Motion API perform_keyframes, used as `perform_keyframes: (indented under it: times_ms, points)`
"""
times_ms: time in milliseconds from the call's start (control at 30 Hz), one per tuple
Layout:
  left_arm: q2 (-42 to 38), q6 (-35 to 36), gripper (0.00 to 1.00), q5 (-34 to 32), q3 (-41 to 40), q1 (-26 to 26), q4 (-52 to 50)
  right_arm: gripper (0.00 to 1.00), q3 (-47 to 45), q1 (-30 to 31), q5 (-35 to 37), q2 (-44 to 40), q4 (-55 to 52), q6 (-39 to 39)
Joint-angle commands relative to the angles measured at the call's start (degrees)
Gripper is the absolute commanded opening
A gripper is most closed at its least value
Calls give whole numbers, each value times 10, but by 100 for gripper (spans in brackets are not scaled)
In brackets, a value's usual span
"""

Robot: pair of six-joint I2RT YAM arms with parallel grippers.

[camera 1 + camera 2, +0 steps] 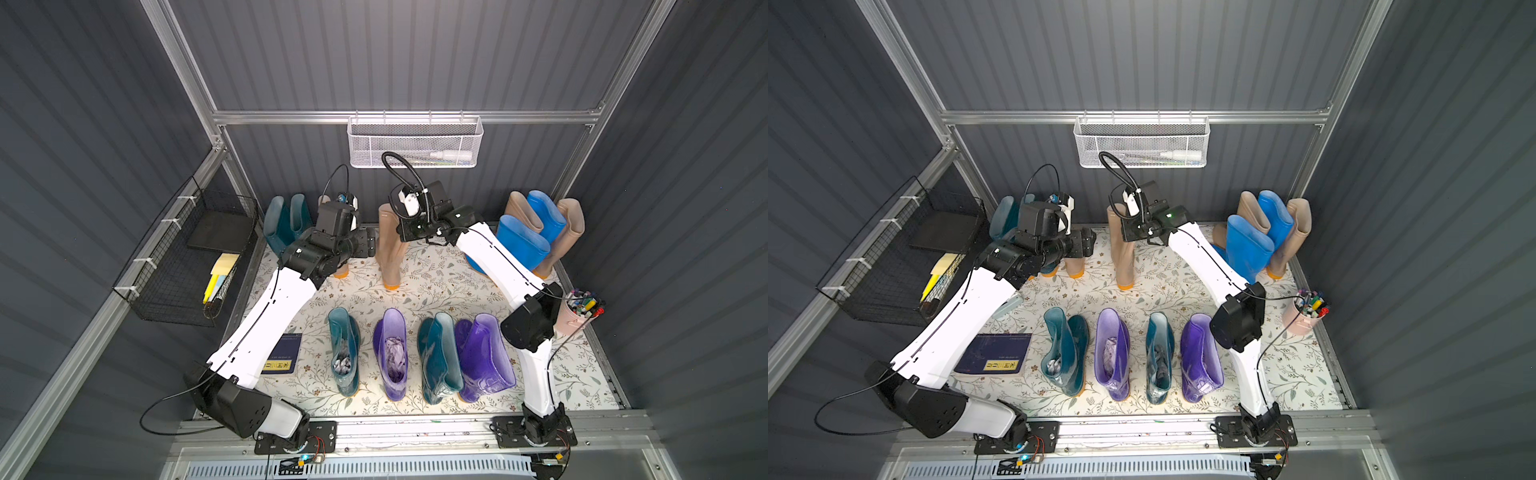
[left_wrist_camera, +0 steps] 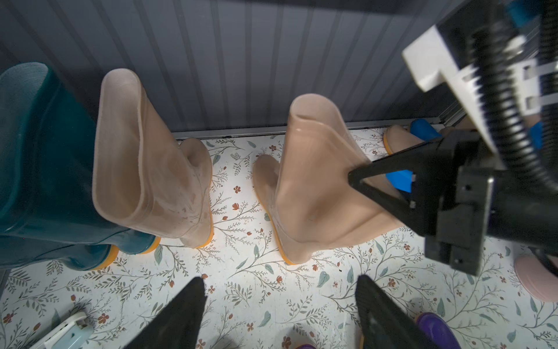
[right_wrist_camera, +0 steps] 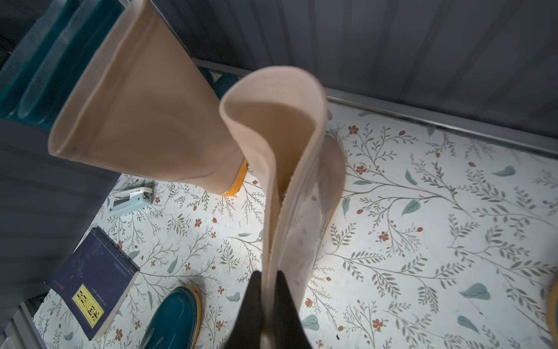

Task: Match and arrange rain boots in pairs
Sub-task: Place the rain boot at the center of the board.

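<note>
My right gripper [image 3: 268,273] is shut on the top rim of a beige rain boot [image 1: 390,249] at the middle back, pinching the shaft flat; its orange sole is down at the mat. My left gripper [image 2: 279,279] hangs open over bare mat between that boot and another beige boot [image 2: 151,157], holding nothing. A teal pair [image 1: 286,224] stands at the back left. Two blue boots [image 1: 536,224] and two beige ones [image 1: 569,224] cluster at the back right. The front row reads teal [image 1: 345,353], purple [image 1: 392,353], teal [image 1: 440,357], purple [image 1: 484,357].
A pink cup of markers [image 1: 577,311] stands at the right edge beside the right arm. A dark blue book [image 1: 284,353] and a small stapler [image 3: 131,199] lie on the floral mat [image 1: 436,286] at the left. Wire baskets hang on the left wall [image 1: 195,257] and back wall [image 1: 415,141].
</note>
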Motion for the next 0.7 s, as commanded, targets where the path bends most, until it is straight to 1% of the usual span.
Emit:
perform_keyframes:
  times_ms: [0,167,433,667]
  points:
    - [-9,12,81,-13,-5,-1,-16,0,1,7,-13,-20,59,24]
    - [-2,12,82,-20,5,-1,-27,13,-6,12,-23,-23,70,32]
    - [12,7,87,-28,18,-2,-31,39,-16,12,-43,-43,89,33]
    - [39,6,90,-22,42,-1,-26,51,-51,10,-38,-83,109,26]
